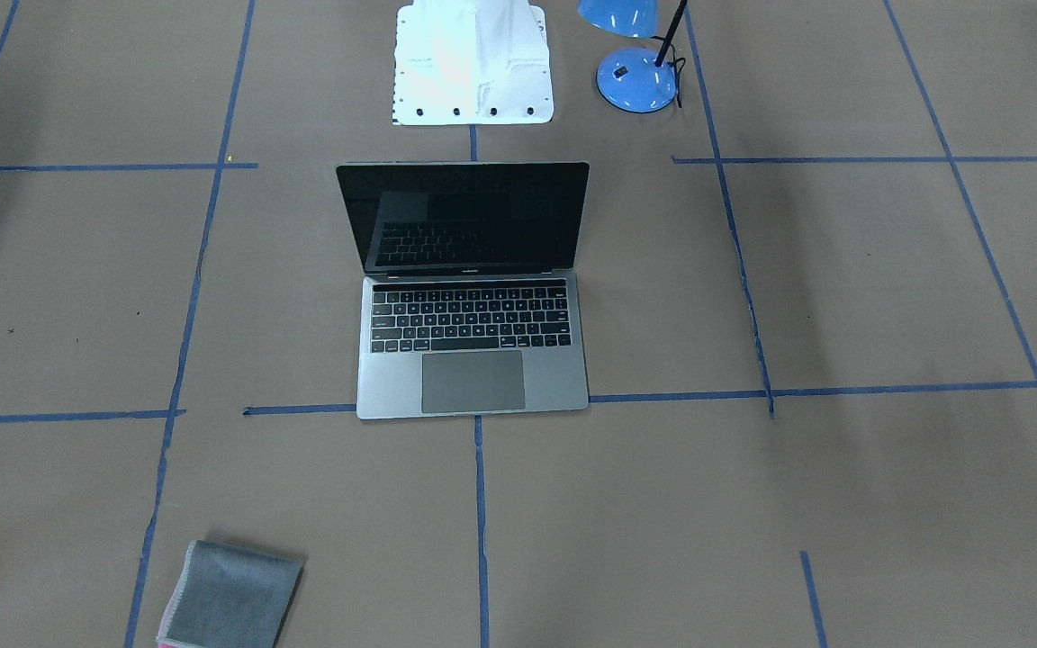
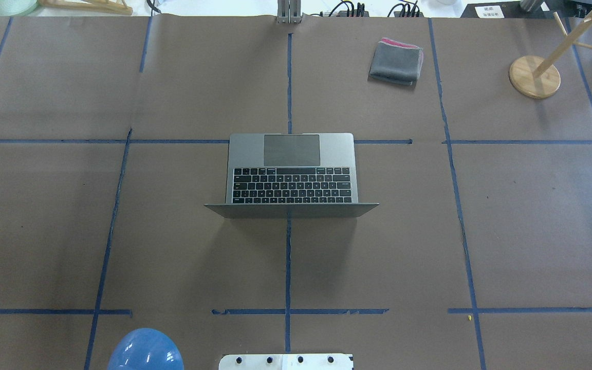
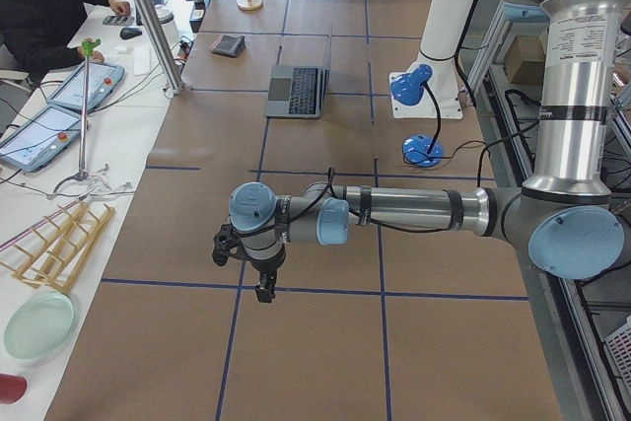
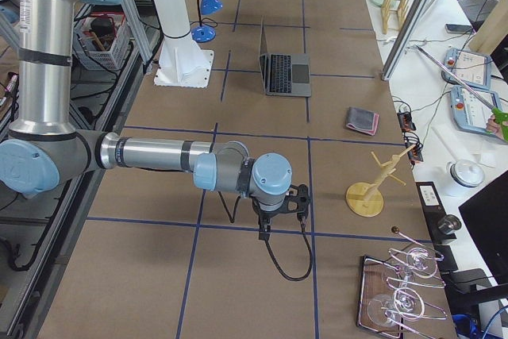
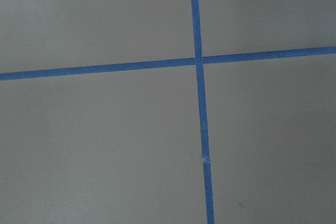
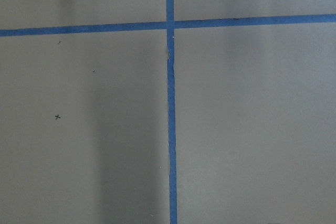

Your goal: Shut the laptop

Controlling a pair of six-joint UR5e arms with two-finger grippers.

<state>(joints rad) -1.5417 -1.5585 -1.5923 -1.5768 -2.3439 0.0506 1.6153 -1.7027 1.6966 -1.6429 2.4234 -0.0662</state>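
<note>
The laptop stands open in the middle of the table, its black screen upright and its keyboard facing away from the robot base; it also shows in the overhead view and both side views. My left gripper hangs over the table far to the laptop's left, pointing down. My right gripper hangs far to its right, pointing down. Both show only in the side views, so I cannot tell whether they are open or shut. The wrist views show only brown paper and blue tape.
A folded grey cloth lies beyond the laptop. A blue desk lamp stands by the white robot base. A wooden stand is at the far right. An operator sits at the side desk.
</note>
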